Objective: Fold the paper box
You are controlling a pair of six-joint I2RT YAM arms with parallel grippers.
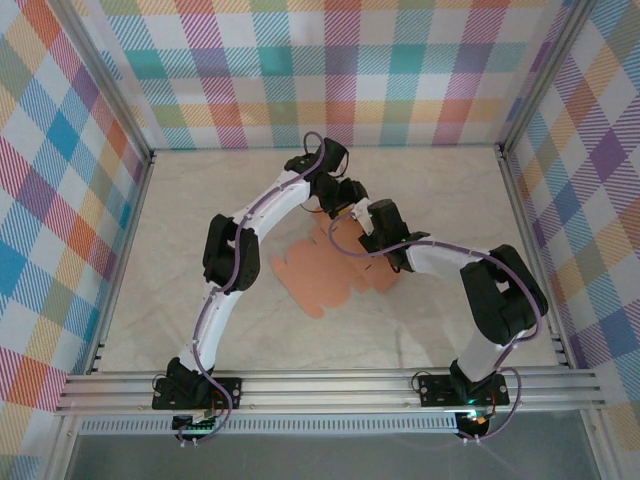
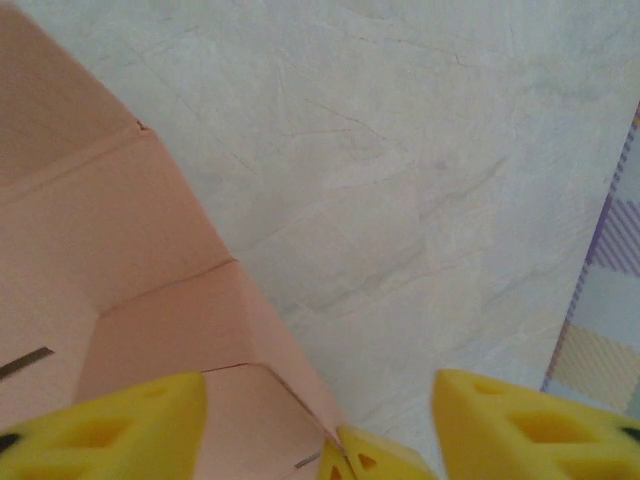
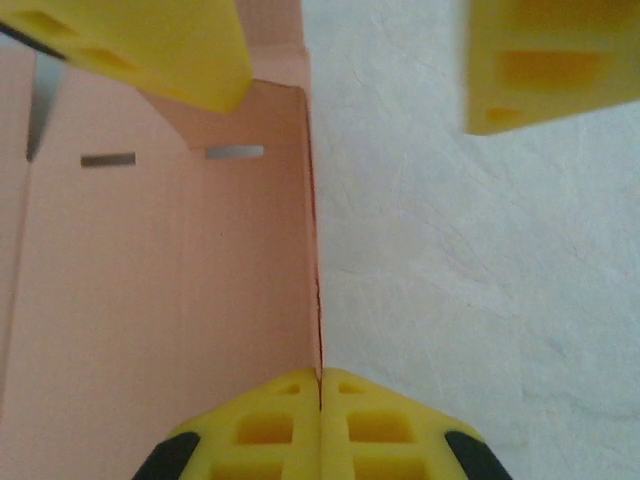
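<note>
From above, the paper box lay as a mostly flat salmon sheet in the middle of the table. The left arm and right arm arched in to meet over its 1 o'clock corner. Through the left wrist camera, the left gripper stood well open with nothing held, creased card panels running from 9 o'clock down to 6 and bare table from 12 to 4. Through the right wrist camera, the right gripper at 6 o'clock was pinched tight on the thin edge of a raised side wall. That wall ran straight toward 12, with slitted card at 9 and table at 3, and the left gripper's fingers hung at 11 and 1 on either side of it. To my eye a wall was being stood up. The pinch should be firm without crushing, and the open fingers ought to take the end flap close to its crease, bending along the score rather than buckling the panel.
</note>
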